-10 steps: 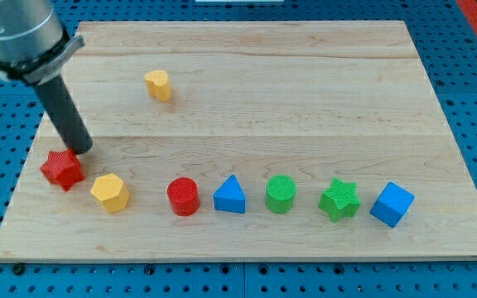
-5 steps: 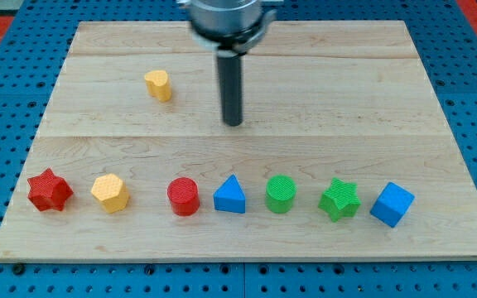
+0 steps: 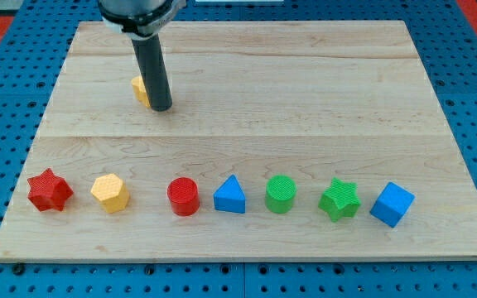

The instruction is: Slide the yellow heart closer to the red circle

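Lying unchanged along the wooden board's [image 3: 371,83] six-o'clock edge is the row holding the red circle [image 3: 183,197]. Having swung from mid-board, my tip [image 3: 161,108] is now pressing the mostly hidden yellow heart's [image 3: 140,88] three-o'clock side, toward nine o'clock on the board.

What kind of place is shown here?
Probably a robotics lab bench: a wooden board lies on a blue pegboard, small blocks such as the red circle are lined up, and my tip touches the yellow heart.

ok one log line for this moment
tip: at yellow heart, its right side, partly hiding it | red circle: bottom row, well below | push: begun
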Controlling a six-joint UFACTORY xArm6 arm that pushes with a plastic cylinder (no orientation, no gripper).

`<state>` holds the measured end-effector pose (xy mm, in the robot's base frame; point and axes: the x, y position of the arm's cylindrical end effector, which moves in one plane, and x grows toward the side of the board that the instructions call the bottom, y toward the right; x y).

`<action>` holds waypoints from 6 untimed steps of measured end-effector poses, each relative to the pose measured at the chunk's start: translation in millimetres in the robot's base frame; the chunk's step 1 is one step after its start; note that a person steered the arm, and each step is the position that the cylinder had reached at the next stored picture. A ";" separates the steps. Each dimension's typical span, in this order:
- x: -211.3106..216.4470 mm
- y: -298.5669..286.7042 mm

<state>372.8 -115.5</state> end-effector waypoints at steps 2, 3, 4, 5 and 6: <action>-75.0 -4.1; -35.5 -38.1; 12.6 -52.7; 49.7 -40.4; 29.9 -10.1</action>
<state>402.8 -125.6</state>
